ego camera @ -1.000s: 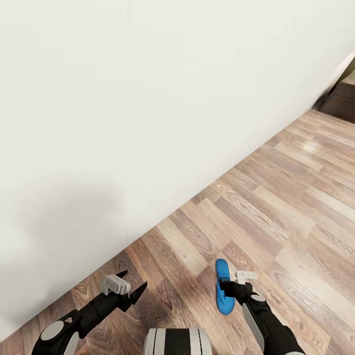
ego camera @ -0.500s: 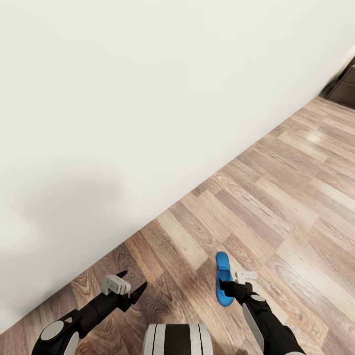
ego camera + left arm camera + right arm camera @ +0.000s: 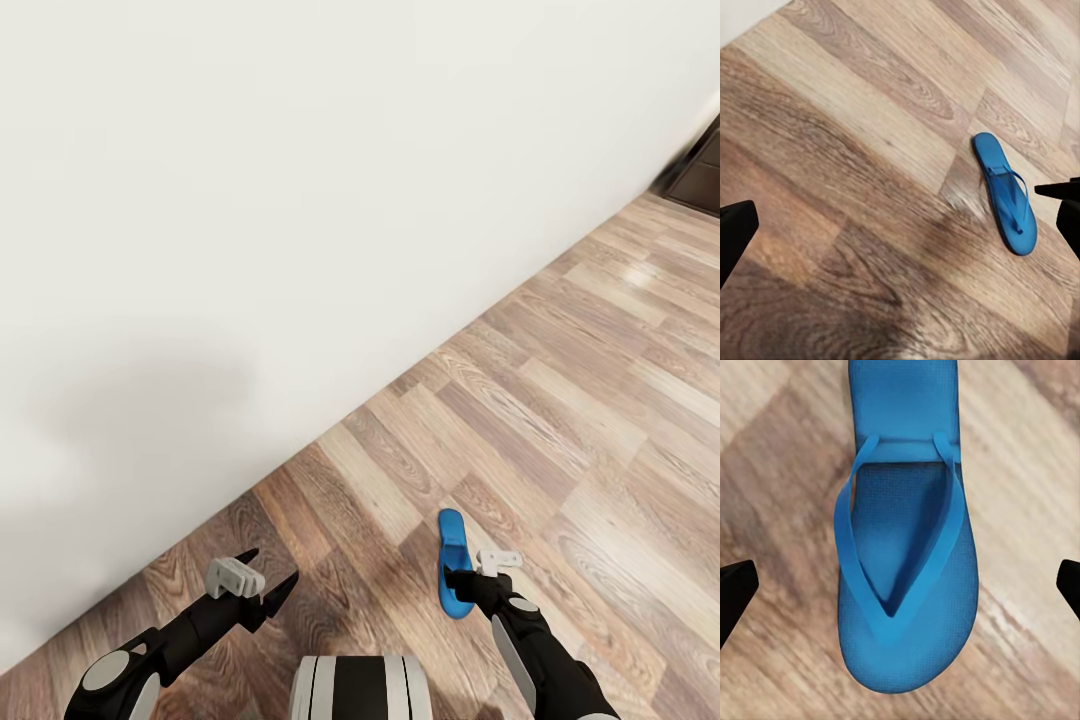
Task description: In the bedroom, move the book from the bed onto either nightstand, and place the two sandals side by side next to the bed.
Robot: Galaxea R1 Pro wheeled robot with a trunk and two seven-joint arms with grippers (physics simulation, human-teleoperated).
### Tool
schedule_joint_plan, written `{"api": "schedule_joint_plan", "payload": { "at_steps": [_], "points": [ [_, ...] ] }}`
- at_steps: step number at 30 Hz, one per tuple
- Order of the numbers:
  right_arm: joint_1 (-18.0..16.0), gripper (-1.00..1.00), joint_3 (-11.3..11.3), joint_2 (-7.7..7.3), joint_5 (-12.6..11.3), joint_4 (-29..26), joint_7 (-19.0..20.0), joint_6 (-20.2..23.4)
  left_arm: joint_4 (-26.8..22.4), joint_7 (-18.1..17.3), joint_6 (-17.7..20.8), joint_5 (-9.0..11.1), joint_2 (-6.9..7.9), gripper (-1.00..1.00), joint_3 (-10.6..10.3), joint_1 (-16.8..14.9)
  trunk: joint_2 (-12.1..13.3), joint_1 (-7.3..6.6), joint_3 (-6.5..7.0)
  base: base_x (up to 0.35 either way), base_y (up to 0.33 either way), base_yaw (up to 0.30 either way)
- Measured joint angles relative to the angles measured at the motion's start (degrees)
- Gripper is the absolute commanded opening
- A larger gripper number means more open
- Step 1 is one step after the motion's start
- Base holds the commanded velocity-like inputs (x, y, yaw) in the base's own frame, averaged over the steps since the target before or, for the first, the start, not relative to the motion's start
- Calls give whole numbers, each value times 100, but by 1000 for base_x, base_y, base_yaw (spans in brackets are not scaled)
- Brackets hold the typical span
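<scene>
White wall (image 3: 250,200) takes up most of what the head camera sees, meeting the wood-plank floor (image 3: 560,400) along a line that slants up toward the right. At the far right edge a dark brown piece of furniture (image 3: 700,175) is cut off by the frame, so I cannot tell what kind it is. A soft grey shadow lies on the wall above the left arm.

One blue sandal (image 3: 453,565) lies flat on the floor, well away from the wall, just in front of the right gripper (image 3: 480,572). From the head view part of its middle is hidden behind that gripper. The right arm reaches forward and down from the lower right, and whether the claw touches the sandal cannot be told from there. The right wrist camera looks straight down on the sandal (image 3: 904,547), showing the straps meeting in a V; the two dark fingertips sit at the opposite edges of that picture, wide apart, with the sandal between them and not gripped.

The left gripper (image 3: 268,580) hangs low over bare floor to the left of the sandal, its arm bent in from the lower left corner, its claw spread and holding nothing. Its wrist camera shows the whole sandal (image 3: 1005,191) off to one side, with a dark tip of the right gripper (image 3: 1061,196) beside it.
</scene>
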Motion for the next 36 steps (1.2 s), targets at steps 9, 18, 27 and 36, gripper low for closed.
{"api": "schedule_joint_plan", "payload": {
  "at_steps": [9, 18, 27, 36],
  "points": [
    [-1, 100, 0, 0, 0, 0, 0, 0, -4, -3, 0, -1, 0, 100, -3, 0, -11, 21, -177, 0, 0, 0],
    [-1, 100, 0, 0, 0, 0, 0, 0, -10, -14, 0, 4, 0, 100, -3, 0, -11, 21, -177, 0, 0, 0],
    [-3, 100, 0, 0, 0, 0, 0, 0, -46, -33, 0, 5, 0, 100, 0, 1, -11, 21, -177, 0, 0, 0],
    [-3, 100, 0, 0, 0, 0, 0, 0, -44, -30, 0, 5, 0, 100, 0, 0, -11, 19, -177, 65, 0, 0]
  ]
}}
